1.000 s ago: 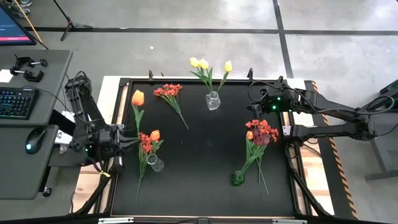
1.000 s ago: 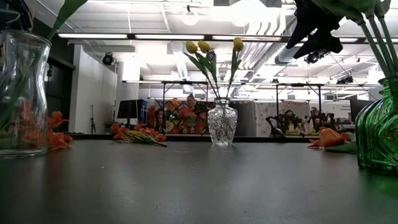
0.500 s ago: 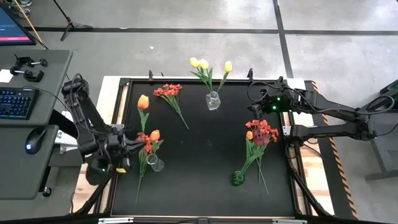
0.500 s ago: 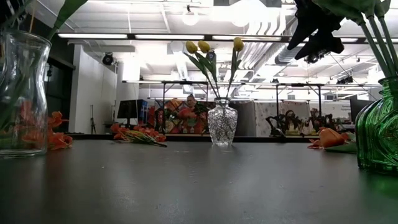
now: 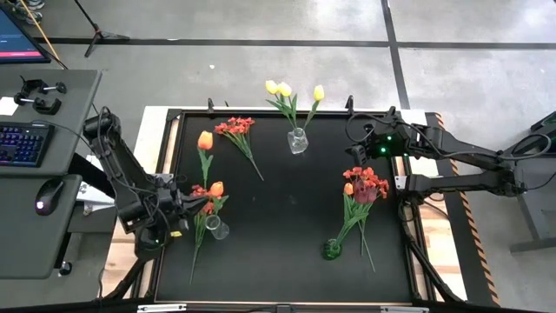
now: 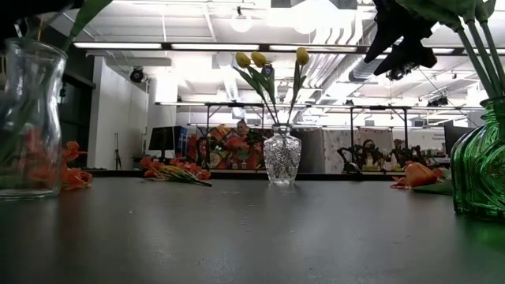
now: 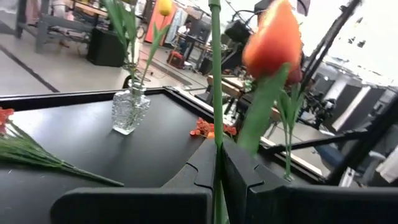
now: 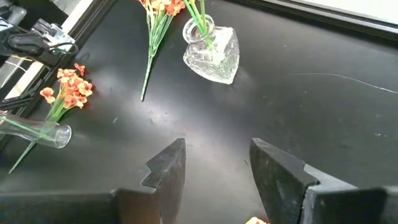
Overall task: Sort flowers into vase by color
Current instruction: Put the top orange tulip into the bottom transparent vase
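Left jaws around upright tulip

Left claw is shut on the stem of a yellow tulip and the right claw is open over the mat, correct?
Not quite. The tulip clamped by its stem in the left claw has an orange head, not yellow, as the left wrist view shows. The rest holds: the right claw is open over the black mat.
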You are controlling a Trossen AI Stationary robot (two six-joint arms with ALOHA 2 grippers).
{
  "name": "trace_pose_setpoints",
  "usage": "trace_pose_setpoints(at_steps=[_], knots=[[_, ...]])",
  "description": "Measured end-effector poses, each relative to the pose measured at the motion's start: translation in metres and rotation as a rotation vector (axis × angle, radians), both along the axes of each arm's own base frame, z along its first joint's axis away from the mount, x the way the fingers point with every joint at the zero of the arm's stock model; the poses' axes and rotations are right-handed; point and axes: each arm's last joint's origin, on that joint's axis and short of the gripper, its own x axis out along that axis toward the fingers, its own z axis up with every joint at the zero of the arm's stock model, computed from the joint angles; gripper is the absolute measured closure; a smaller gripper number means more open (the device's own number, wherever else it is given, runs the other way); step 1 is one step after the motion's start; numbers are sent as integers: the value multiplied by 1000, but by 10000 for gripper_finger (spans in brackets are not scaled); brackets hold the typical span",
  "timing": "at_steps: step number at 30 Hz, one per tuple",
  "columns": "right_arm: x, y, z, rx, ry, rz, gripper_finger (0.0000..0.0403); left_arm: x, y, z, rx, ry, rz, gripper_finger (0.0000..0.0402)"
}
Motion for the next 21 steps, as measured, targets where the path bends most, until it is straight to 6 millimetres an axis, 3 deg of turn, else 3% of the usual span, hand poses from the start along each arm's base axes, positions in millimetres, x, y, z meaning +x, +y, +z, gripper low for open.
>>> trace_pose_setpoints(at_steps=[5,14,21], knots=[[1,0,1,-6,-18,0,234,3,2,2,-20,-10,22,401],[1,0,1,-18,-13,13,234,-1,6,26,6,-3,18,401],[1,0,1,-23,-10,18,234,4,5,22,-7,-9,39,401]])
